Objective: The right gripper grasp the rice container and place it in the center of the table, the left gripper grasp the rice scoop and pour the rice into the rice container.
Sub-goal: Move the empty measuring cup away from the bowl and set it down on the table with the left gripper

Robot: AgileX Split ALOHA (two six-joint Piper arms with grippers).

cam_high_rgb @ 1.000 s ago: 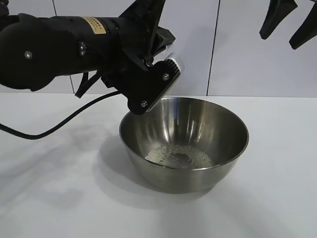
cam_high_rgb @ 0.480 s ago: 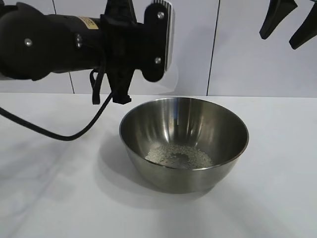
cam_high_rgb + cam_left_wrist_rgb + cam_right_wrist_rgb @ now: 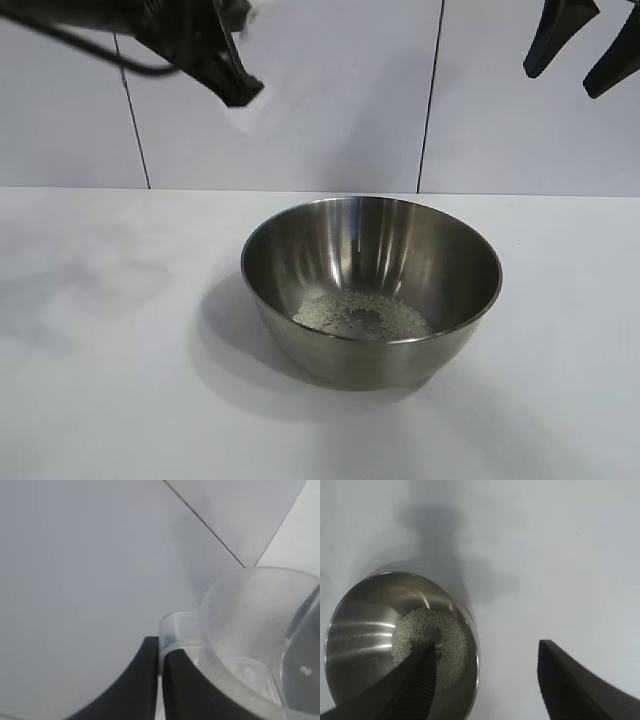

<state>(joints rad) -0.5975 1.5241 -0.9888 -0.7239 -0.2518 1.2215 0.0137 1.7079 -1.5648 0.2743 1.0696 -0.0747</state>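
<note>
The light, stiff plastic scoop (image 3: 250,630), best held by its side handle, sits clenched in the left gripper (image 3: 161,680) high above the table (image 3: 100,350), while the open right gripper (image 3: 485,680) hangs empty to the right of the heavier, slippery steel bowl (image 3: 455,250) holding the rice (image 3: 365,315).
</note>
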